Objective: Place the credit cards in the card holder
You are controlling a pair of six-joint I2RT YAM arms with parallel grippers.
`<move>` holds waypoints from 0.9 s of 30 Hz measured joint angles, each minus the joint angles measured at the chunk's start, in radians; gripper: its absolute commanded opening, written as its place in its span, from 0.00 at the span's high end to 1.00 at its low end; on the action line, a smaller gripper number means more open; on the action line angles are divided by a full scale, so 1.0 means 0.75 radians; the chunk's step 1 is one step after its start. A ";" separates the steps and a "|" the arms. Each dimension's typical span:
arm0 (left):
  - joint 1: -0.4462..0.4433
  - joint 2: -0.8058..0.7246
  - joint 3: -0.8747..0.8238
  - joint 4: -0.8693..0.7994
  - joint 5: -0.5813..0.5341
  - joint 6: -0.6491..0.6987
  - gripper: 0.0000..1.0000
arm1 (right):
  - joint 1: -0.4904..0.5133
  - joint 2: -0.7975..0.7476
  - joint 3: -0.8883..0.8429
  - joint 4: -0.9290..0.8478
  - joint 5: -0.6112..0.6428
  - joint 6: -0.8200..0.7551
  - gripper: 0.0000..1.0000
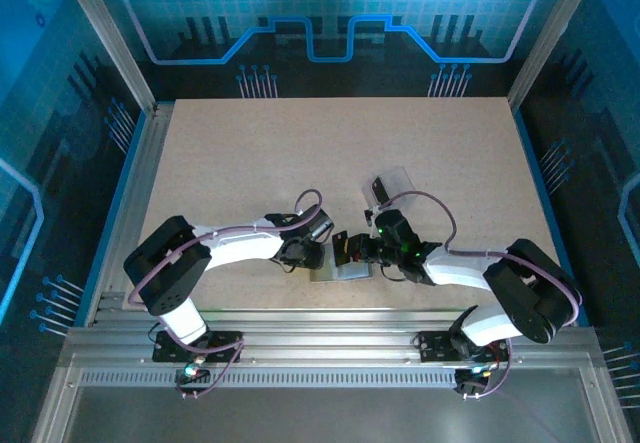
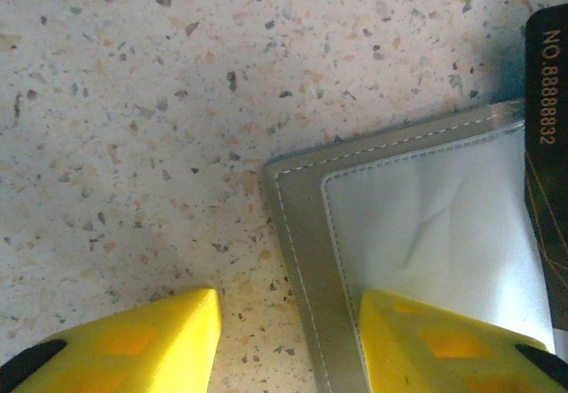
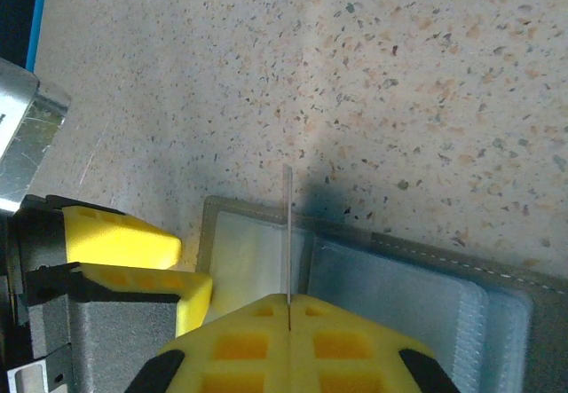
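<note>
The grey card holder (image 1: 340, 271) lies open flat on the table between both grippers, its clear pockets facing up (image 2: 426, 207) (image 3: 417, 278). My right gripper (image 3: 289, 302) (image 1: 347, 251) is shut on a black credit card (image 2: 546, 145), seen edge-on (image 3: 287, 233) and standing upright over the holder's middle. My left gripper (image 2: 288, 297) (image 1: 305, 255) is open and straddles the holder's left edge. One of its yellow fingers (image 2: 426, 340) rests on the pocket panel, the other (image 2: 151, 340) is over bare table. The left fingers (image 3: 133, 238) sit beside the holder's corner.
A clear plastic box (image 1: 395, 185) with something dark at its left end sits behind the right gripper. Aluminium rails (image 1: 320, 328) run along the near edge, and frame posts (image 1: 135, 178) bound the speckled table (image 1: 300, 153).
</note>
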 measured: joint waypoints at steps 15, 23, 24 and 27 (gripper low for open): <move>-0.005 -0.024 -0.040 0.044 -0.013 -0.034 0.54 | -0.001 0.012 -0.001 0.033 -0.011 0.145 1.00; -0.005 -0.031 -0.050 0.058 -0.014 -0.034 0.54 | -0.002 0.006 -0.035 0.042 -0.011 0.215 1.00; -0.005 -0.031 -0.050 0.058 -0.014 -0.034 0.54 | -0.002 0.005 -0.035 0.042 -0.012 0.223 1.00; -0.005 -0.031 -0.051 0.061 -0.014 -0.034 0.54 | -0.002 0.000 -0.035 0.042 -0.019 0.239 1.00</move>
